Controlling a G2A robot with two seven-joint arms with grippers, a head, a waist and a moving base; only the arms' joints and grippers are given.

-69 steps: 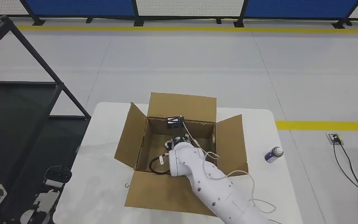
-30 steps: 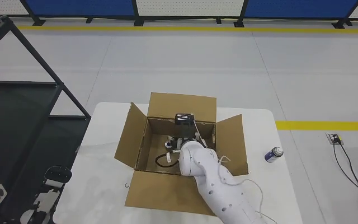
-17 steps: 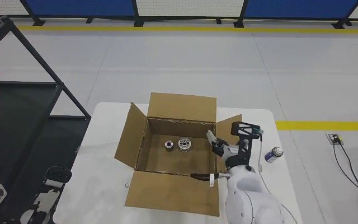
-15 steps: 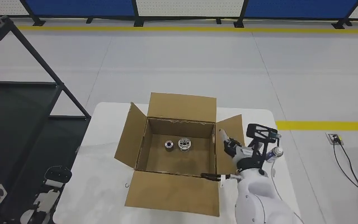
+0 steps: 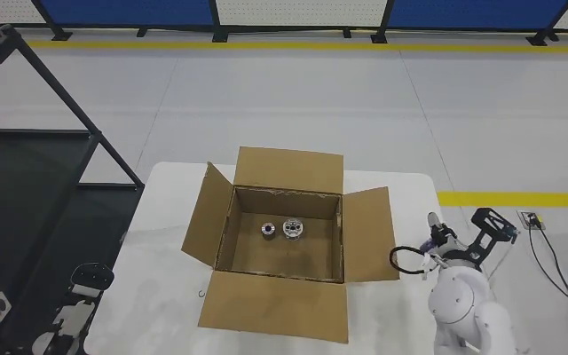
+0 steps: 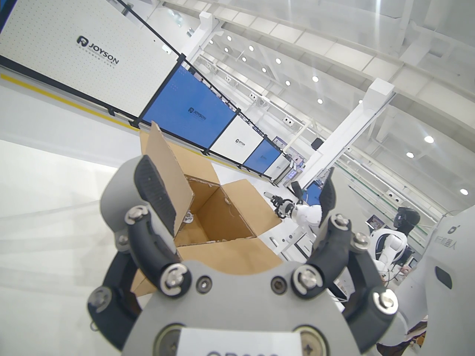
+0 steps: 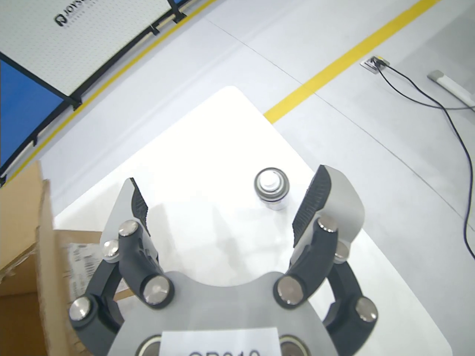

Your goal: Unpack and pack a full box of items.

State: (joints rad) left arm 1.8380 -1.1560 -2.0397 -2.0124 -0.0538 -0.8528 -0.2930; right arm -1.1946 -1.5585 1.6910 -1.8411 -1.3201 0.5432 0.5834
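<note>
An open cardboard box (image 5: 280, 293) stands in the middle of the white table (image 5: 160, 257), all flaps folded out. On its floor lie two small round items (image 5: 267, 230) (image 5: 292, 228). My right arm (image 5: 457, 297) is at the table's right edge. My right gripper (image 7: 227, 177) is open and empty, hovering above a small upright spray can (image 7: 271, 188) that stands on the table near the right-hand finger. A box flap (image 7: 22, 231) is beside it. My left gripper (image 6: 237, 172) is open and empty, held away from the box (image 6: 222, 224) and facing it from the side.
A black metal rack (image 5: 53, 177) stands off the table's left side. The table's right corner (image 7: 237, 92) is close to the can. A floor socket with a cable (image 5: 531, 219) lies past the right edge.
My right arm came up out of the box and swung right to the table's right edge, above the spray can. The two round items on the box floor came into sight.
</note>
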